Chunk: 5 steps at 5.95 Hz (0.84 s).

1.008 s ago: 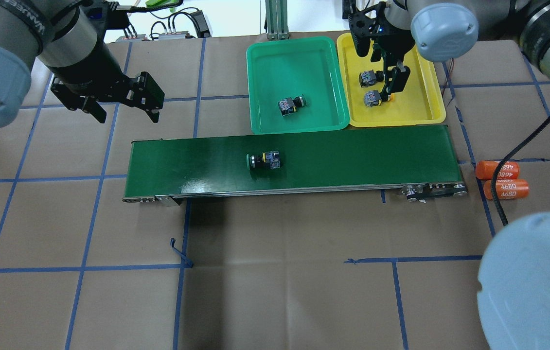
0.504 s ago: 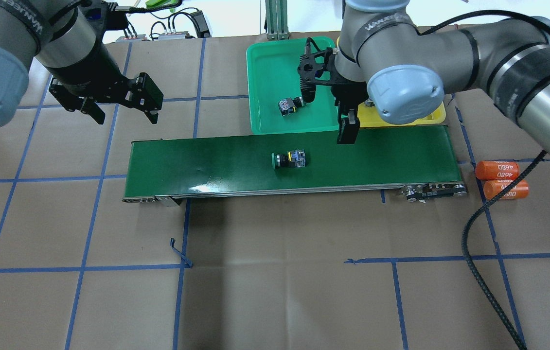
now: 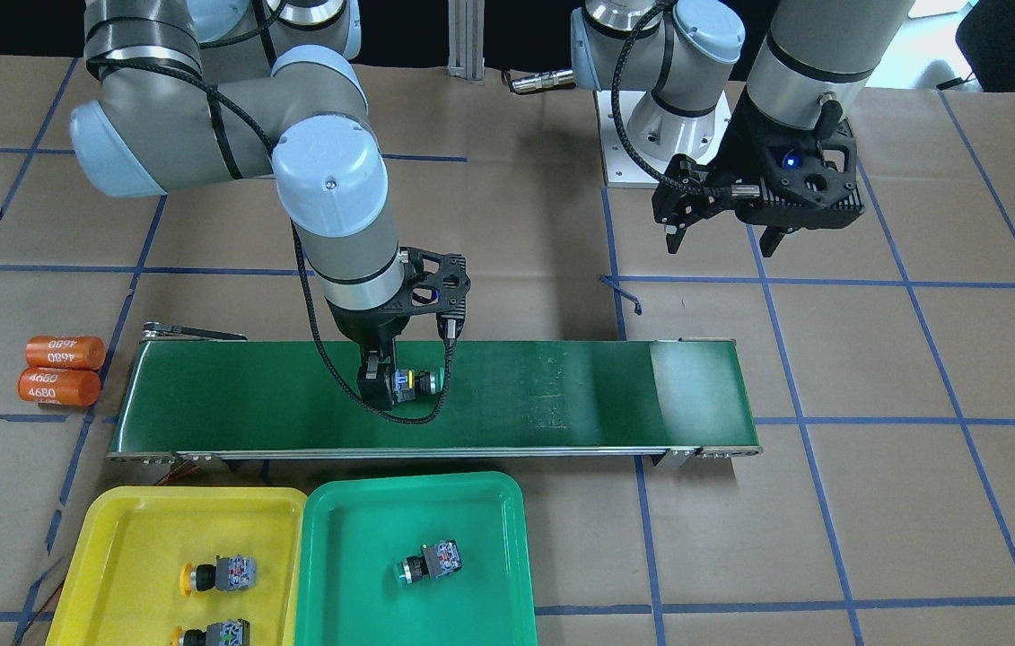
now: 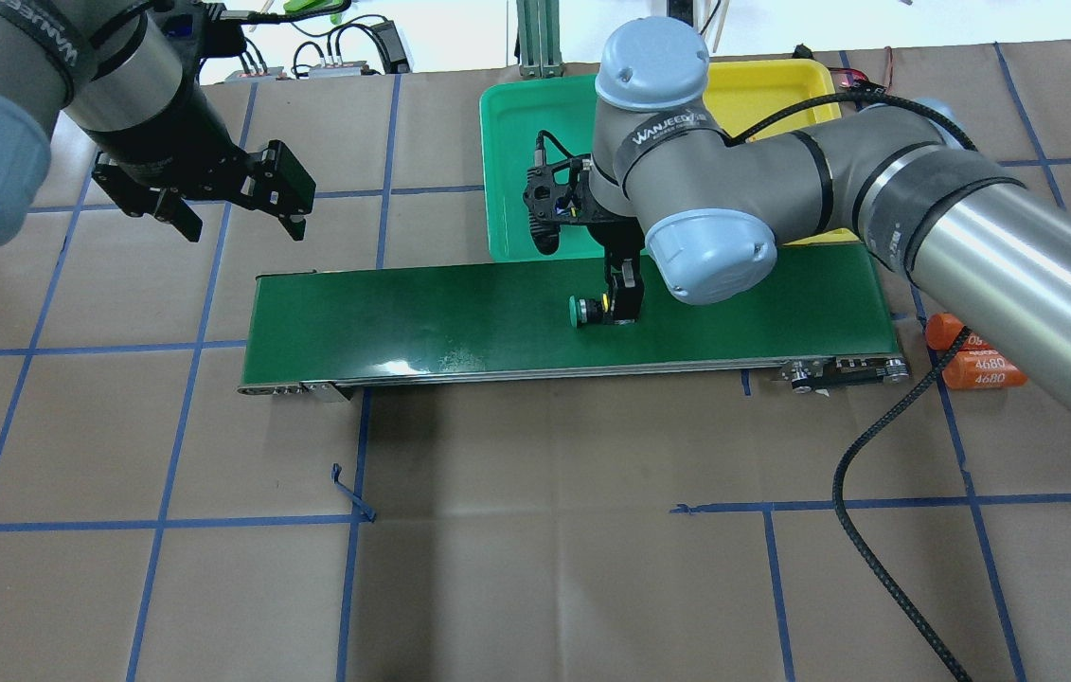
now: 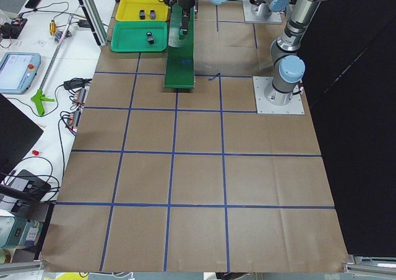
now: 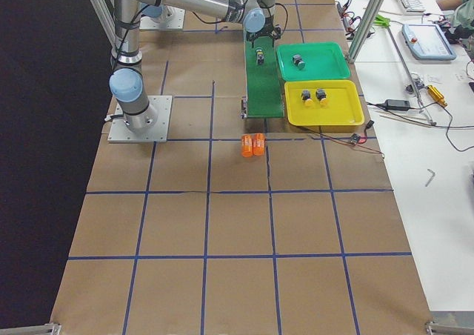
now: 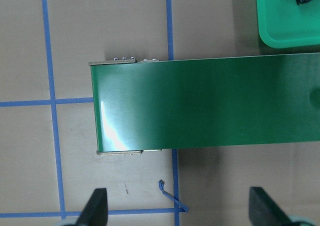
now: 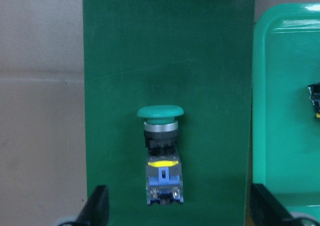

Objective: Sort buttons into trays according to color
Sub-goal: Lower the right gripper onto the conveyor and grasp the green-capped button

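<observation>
Counts 3 of 4 as sorted: 2 yellow-capped buttons point(image 3: 218, 574) in the yellow tray point(image 3: 112, 520), 1 green-capped button point(image 3: 429, 563) in the green tray point(image 3: 354, 511). Leaves the last green button point(image 8: 161, 156) on the conveyor belt point(image 3: 561, 395), between wide-spread right fingers point(image 8: 97, 206), not yet gripped. Finds left fingers point(image 7: 97, 208) wide, empty, above the worktop point(image 3: 830, 502).

We find the light bright and even from above. Glare whitens one end of the conveyor belt point(image 4: 421, 317); soft shadows fall on the bench point(image 4: 544, 587). Wrist views look slightly soft.
</observation>
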{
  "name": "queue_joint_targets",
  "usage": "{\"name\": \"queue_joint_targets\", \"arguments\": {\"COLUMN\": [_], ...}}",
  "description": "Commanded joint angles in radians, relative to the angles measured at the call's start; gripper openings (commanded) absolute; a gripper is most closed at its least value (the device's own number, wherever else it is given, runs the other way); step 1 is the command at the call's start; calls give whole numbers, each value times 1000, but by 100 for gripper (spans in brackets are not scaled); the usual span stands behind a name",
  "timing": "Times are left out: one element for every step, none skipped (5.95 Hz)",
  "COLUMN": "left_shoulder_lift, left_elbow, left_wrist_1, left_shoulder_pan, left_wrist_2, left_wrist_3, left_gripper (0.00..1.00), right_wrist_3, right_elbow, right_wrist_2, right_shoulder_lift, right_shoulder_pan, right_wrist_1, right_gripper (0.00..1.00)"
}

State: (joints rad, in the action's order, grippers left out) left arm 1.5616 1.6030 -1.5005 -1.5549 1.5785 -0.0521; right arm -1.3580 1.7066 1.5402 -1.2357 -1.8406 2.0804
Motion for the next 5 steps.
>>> {"name": "queue_joint_targets", "arguments": {"left_shoulder_lift": [0,-2,-3,-6,-6], "left_elbow": [0,0,0,2,2], "left_wrist_1": [0,0,-3,-1,-1], "left_shoulder_pan": [1,1,-1,-1,1], "left_wrist_2": [0,0,2,0,0], "left_wrist_3": [0,1,2,2,2], "left_gripper": [99,99,99,99,99], "right_wrist_3": [-77,-117,-121,-119,-133], "right_elbow": [79,87,99,100,100], "right_wrist_2": [11,15,15,17,15], "right_shoulder_lift": [2,2,-4,-5,-7], "right_shoulder_pan": [38,82,102,121,142], "right_wrist_1": [64,53,61,60,58], "right_gripper": [100,100,98,75,52]}}
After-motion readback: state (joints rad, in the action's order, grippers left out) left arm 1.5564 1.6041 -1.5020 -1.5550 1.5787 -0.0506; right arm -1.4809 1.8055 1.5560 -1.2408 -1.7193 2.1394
